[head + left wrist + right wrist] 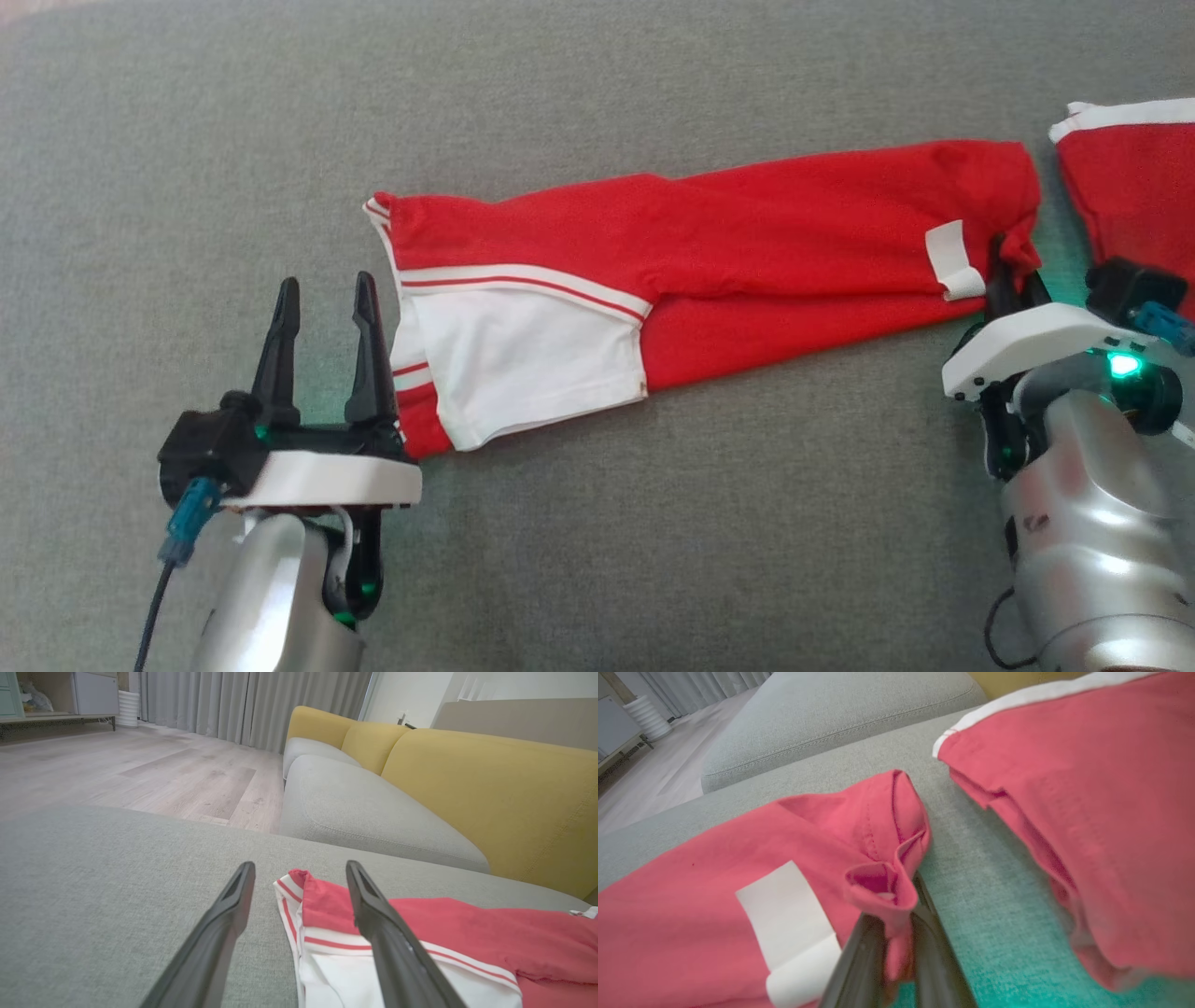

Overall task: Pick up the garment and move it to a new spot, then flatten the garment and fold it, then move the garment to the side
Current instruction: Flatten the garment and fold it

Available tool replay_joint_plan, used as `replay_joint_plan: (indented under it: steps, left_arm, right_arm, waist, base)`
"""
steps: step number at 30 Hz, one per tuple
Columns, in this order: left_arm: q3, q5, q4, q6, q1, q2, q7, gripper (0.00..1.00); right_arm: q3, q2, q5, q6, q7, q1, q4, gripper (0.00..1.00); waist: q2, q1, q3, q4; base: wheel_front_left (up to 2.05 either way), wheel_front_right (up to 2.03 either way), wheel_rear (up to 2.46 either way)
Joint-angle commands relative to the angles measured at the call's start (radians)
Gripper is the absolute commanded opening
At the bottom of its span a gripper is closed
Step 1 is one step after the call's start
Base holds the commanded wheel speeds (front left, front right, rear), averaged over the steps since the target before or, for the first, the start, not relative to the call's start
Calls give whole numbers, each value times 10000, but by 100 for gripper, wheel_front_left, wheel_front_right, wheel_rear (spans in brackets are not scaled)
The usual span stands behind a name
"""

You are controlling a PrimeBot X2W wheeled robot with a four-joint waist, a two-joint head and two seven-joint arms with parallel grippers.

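Observation:
The garment point(700, 243) is red with a white panel and red-and-white stripes. It lies as a long band across the grey cushion point(597, 523). My left gripper point(327, 285) stands open at the band's left end, its right finger over the striped edge and its left finger over bare cushion. In the left wrist view the left gripper point(300, 865) frames the garment's point(467, 933) striped corner. My right gripper point(1013, 280) is shut on the right end's near corner. The right wrist view shows the right gripper point(896, 933) pinching a bunched fold of the garment point(738, 858) beside a white label point(784, 905).
A second red piece with a white band point(1134, 177) lies just right of the garment, close to my right wrist, and spreads wide in the right wrist view point(1087, 788). Beyond the cushion are a grey-and-yellow sofa point(490, 779) and wooden floor point(140, 765).

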Motion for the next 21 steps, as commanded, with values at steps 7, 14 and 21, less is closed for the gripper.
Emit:
replay_joint_plan:
  steps: [7, 14, 21]
  left_arm:
    - [434, 93, -258, 47, -87, 61, -51, 100]
    - [528, 73, -300, 77, 48, 61, -51, 100]
    - [407, 27, -229, 61, 170, 61, -51, 100]
  right_arm:
    - [48, -438, -89, -7, -366, -59, -736, 0]
    - [-534, -1308, -128, -7, 146, 222, -2239, 0]
    - [-259, -952, -63, -7, 876, 654, -3617, 0]
  waist:
    - [-1, 0, -425, -276]
    - [-1, 0, -752, -442]
    - [-1, 0, -1173, -385]
  base:
    - [0, 0, 0]
    - [0, 0, 0]
    - [0, 0, 0]
